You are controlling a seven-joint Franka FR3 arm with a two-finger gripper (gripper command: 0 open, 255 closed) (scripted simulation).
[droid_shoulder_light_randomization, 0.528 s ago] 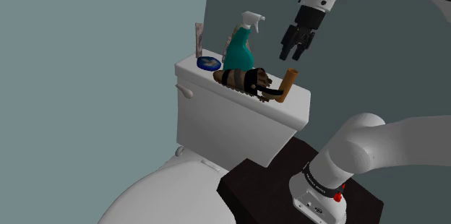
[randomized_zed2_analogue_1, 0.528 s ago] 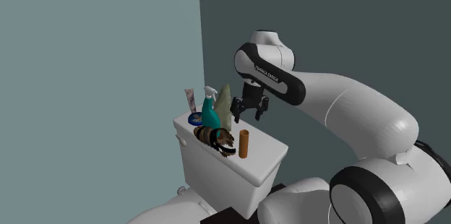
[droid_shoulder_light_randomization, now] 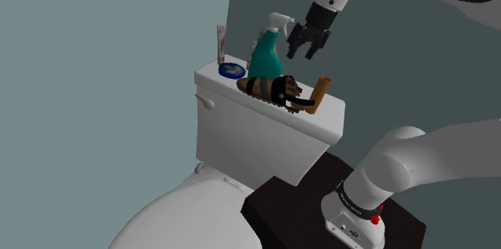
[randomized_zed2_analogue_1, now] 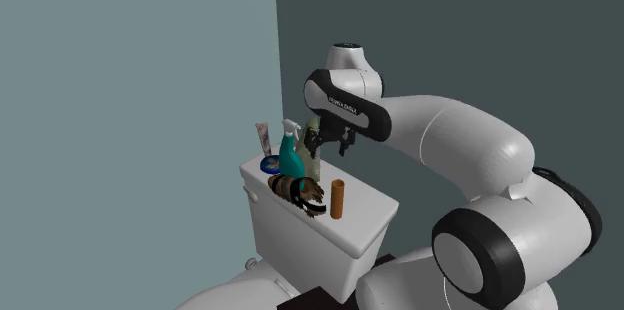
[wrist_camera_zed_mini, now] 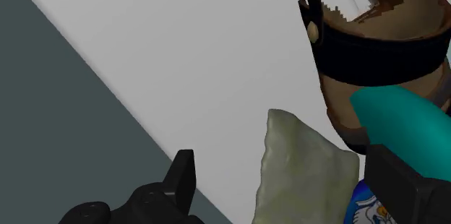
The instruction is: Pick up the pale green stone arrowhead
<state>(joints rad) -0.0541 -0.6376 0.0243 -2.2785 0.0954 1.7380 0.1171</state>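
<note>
1. Two walls, one pale blue-grey and one dark, meet behind a white toilet tank [droid_shoulder_light_randomization: 265, 127]; its lid carries a teal spray bottle [droid_shoulder_light_randomization: 265, 59], a brown strapped sandal [droid_shoulder_light_randomization: 273, 88], a brown cylinder [randomized_zed2_analogue_1: 337, 199] and a blue tin [droid_shoulder_light_randomization: 232, 69]
2. Arrowhead [randomized_zed2_analogue_1: 312, 150]: pale green, standing upright at the back of the lid, just behind the spray bottle. Long axis runs vertical and it tapers upward
3. Gripper [droid_shoulder_light_randomization: 305, 46]: hangs above the lid, pointing down beside the arrowhead
4. Wrist view: the fingers [wrist_camera_zed_mini: 181, 175] stand wide apart with the arrowhead between them. Nothing is clasped; the pointed finger is clearly apart from the stone
</note>
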